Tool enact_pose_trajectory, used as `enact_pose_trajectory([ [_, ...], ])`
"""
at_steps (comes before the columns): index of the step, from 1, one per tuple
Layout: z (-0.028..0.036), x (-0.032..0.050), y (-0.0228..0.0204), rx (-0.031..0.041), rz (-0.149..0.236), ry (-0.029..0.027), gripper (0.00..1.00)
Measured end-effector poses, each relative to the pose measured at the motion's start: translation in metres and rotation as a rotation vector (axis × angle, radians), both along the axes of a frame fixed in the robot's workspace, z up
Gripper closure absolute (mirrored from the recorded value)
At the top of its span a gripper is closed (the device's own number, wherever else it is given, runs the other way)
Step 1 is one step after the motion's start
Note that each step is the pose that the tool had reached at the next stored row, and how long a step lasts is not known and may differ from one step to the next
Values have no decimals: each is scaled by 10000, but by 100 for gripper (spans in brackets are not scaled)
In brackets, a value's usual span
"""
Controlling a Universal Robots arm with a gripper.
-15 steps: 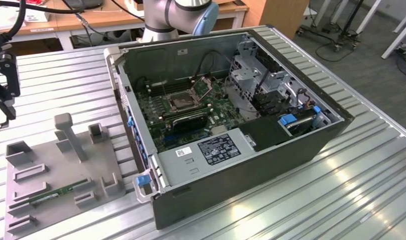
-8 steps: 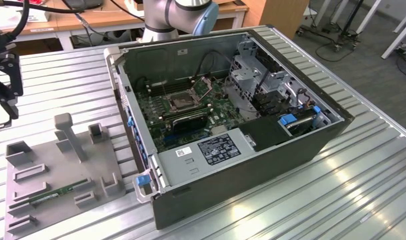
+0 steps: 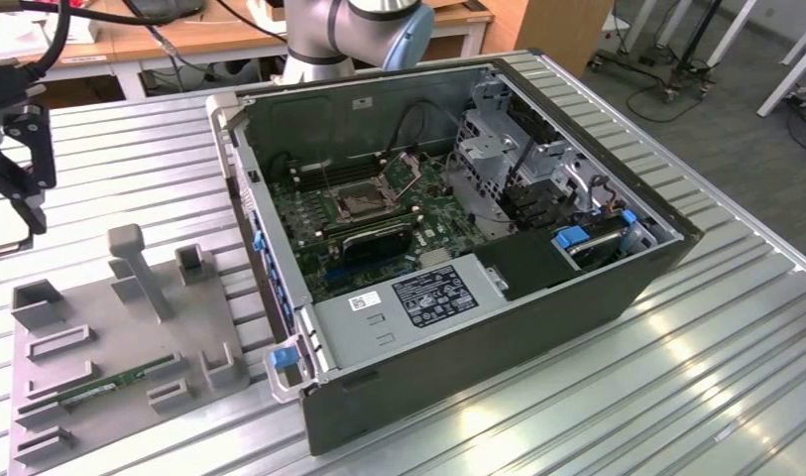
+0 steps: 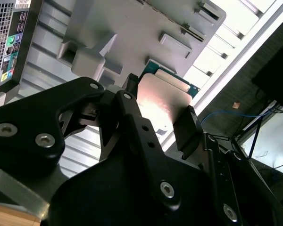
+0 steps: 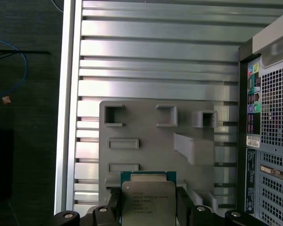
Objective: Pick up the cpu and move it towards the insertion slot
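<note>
1. cpu (image 5: 148, 200): flat square, dull silver lid with dark print, and a green board rim along one edge.
2. gripper (image 5: 148, 207) is clamped on the cpu, with a black finger (image 5: 114, 203) against each of two opposite sides. the chip is held level.
3. the cpu is in the air over the grey tray (image 5: 146, 122), above one edge of the tray. the tray sits on the slatted table (image 5: 155, 47), close to a table edge.
4. first wrist view: looks straight down on the lid. it also gives the tray's pockets, the table edge, and the rear panel of the case (image 5: 269, 117) just beside the tray.
5. second wrist view: looks along the fingers, showing glare on the lid and both pads tight on the chip's sides.
6. exterior view: the slot (image 3: 356, 201) has a square silver frame and dark centre, on the board inside the open case. the gripper hangs at the exterior view's left edge, well apart from the slot. a memory stick (image 3: 118, 380) lies in the tray.
</note>
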State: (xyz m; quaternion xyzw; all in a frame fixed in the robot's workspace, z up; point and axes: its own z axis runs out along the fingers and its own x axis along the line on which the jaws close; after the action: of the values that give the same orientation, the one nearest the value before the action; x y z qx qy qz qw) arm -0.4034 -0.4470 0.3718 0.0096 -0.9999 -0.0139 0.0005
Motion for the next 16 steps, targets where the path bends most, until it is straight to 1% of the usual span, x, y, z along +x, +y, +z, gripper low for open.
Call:
enact_pose_trajectory([
  [6, 1, 64, 0, 6, 0, 1, 45],
  [16, 0, 194, 0, 25, 0, 0, 45],
])
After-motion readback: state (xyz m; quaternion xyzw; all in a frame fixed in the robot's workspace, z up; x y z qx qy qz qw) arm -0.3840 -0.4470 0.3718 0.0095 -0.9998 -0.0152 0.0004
